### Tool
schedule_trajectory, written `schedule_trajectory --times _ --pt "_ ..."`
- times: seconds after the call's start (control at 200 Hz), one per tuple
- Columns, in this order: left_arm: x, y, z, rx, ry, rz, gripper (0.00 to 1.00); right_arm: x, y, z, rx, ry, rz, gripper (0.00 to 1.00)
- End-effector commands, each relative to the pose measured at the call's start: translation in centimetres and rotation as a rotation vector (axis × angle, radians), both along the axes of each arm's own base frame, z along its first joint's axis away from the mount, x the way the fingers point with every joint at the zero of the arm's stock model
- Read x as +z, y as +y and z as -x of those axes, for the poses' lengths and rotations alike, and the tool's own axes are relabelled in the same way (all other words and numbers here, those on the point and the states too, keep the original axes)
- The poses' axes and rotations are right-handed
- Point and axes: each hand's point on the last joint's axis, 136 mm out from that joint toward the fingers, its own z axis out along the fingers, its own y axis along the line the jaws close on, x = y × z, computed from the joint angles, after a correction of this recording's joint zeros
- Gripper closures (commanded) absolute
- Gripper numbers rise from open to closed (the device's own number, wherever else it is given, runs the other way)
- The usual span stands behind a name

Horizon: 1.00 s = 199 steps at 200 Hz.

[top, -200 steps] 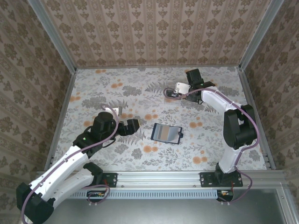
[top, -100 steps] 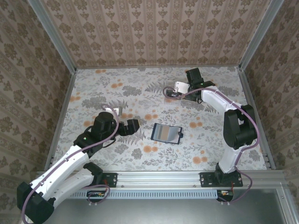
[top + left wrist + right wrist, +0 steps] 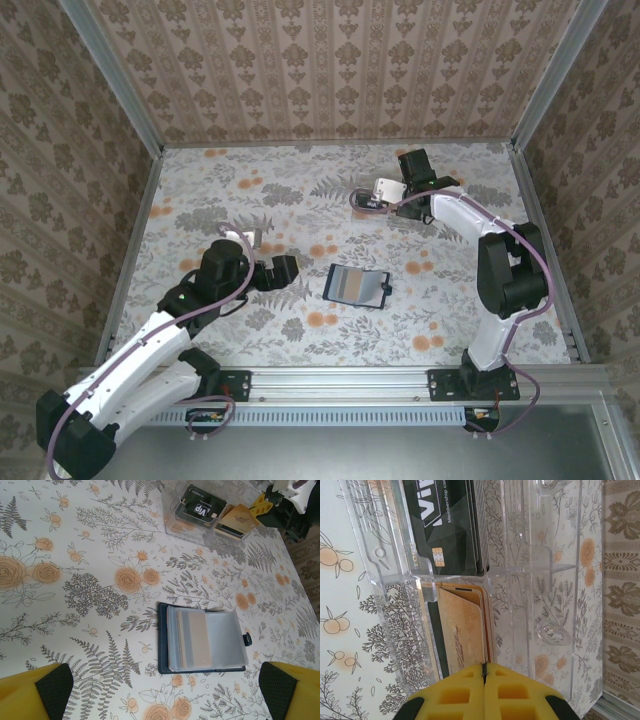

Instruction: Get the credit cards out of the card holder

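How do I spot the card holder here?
Look near the middle of the floral table. The card holder lies open there. Unlike the clear box farther back, it is flat and dark blue, with a small side tab.

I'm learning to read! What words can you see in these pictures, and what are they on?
"VIP": on the black card in the clear box.
"Membership ca", cut off: same card, right wrist view.
The tan card: a squiggle, too blurred to read.
The card holder: no words.
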Motion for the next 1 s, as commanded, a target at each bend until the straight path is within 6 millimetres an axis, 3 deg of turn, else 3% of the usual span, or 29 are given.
schedule_trajectory --times 0.0,0.145,0.21,0.31,0.385,0.675,0.775,0.865,0.99 --pt "-0.2 0.1 -0.1 0.004 0.004 0.011 0.0 -1.1 -0.5 0.1 0.005 0.018 0.019 1.0" --pt "-0.1 0.1 0.0 0.003 0.003 0.013 0.0 -1.4 -0.5 0.3 0.005 0.03 0.017 0.99" --pt "-0.2 0.1 -0.1 0.004 0.004 0.011 0.0 -1.4 -0.5 0.1 0.001 0.028 0.013 0.88" --pt "-0.2 0.1 -0.1 0.005 0.004 0.011 0.0 -0.9 -0.4 -0.1 -0.008 0.018 0.0 0.84" --pt "-0.2 0.1 -0.1 0.005 0.003 0.013 0.0 -0.4 -0.3 -0.3 -0.019 0.006 -0.012 0.74" --pt "-0.2 0.0 -0.1 0.003 0.005 0.017 0.0 0.6 -0.4 -0.9 -0.059 -0.036 -0.038 0.71" --pt "-0.3 0.0 -0.1 0.0 0.005 0.013 0.0 2.5 -0.1 -1.3 -0.115 -0.096 -0.116 0.71" --pt "-0.4 0.0 -0.2 -0.001 0.006 0.009 0.0 5.5 0.2 -1.6 -0.205 -0.178 -0.241 0.71" --pt "-0.9 -0.2 -0.3 -0.011 0.022 0.003 0.0 8.9 1.0 -0.3 -0.334 -0.245 -0.456 0.72"
